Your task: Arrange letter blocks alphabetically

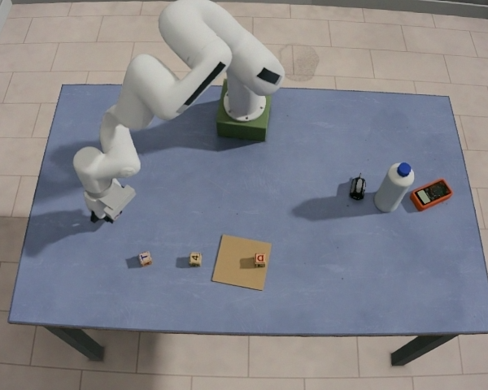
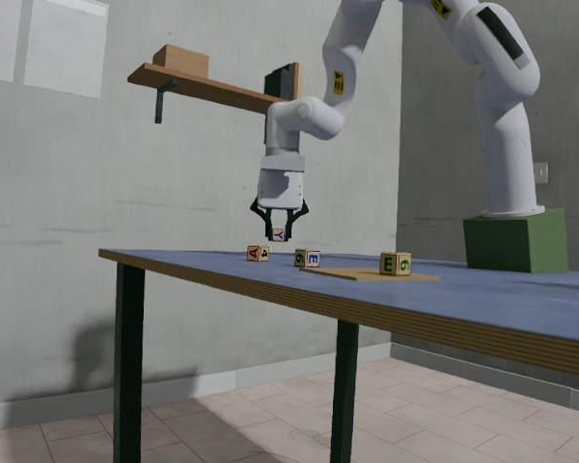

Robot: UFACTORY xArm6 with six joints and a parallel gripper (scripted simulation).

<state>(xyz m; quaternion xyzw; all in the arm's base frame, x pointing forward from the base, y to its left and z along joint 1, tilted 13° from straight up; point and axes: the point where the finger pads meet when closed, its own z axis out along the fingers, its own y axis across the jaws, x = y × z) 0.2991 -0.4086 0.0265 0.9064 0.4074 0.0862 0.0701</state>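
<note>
My gripper [image 2: 278,233] is shut on a small wooden block [image 2: 278,234] with a Y on its side and holds it a little above the table near the left end. In the top view the gripper [image 1: 101,218] hides this block, so I cannot see its top face. A block with T on top [image 1: 145,257] and a block with 4 on top [image 1: 195,258] sit on the table, left of the tan mat [image 1: 241,262]. A block with D on top [image 1: 259,259] sits on the mat's right part. In the side view these three also show: [image 2: 257,252], [image 2: 307,258], [image 2: 395,262].
A white bottle with a blue cap [image 1: 394,187], a small black object [image 1: 357,188] and an orange multimeter [image 1: 431,193] stand at the right of the table. The arm's green base [image 1: 244,114] is at the back middle.
</note>
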